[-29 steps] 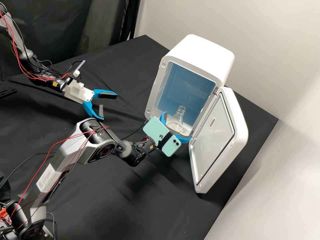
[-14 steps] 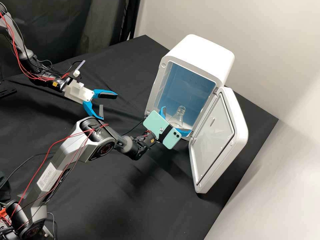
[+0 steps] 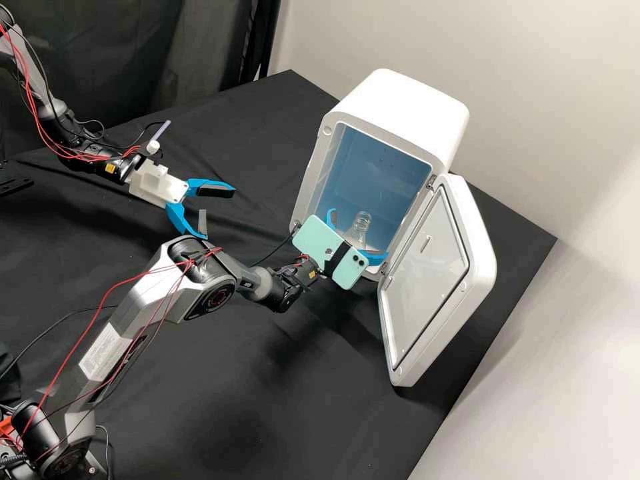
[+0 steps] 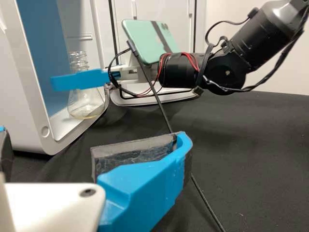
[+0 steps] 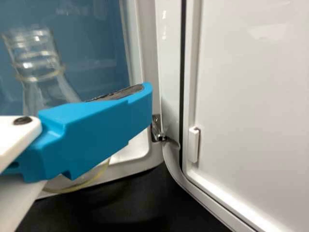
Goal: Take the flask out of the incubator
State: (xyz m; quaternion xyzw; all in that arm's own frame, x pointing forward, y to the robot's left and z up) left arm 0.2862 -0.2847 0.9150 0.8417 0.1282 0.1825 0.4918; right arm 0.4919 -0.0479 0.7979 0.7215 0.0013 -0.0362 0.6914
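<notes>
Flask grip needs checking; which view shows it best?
Left wrist view: the flask shows neck to base inside the incubator. Right wrist view: a finger covers its body. High view: a phone hides its lower part.

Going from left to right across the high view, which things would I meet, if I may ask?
left gripper → flask → incubator door, standing open

No legible text, number or sign; print on the right arm's label [image 3: 93,357] too small
</notes>
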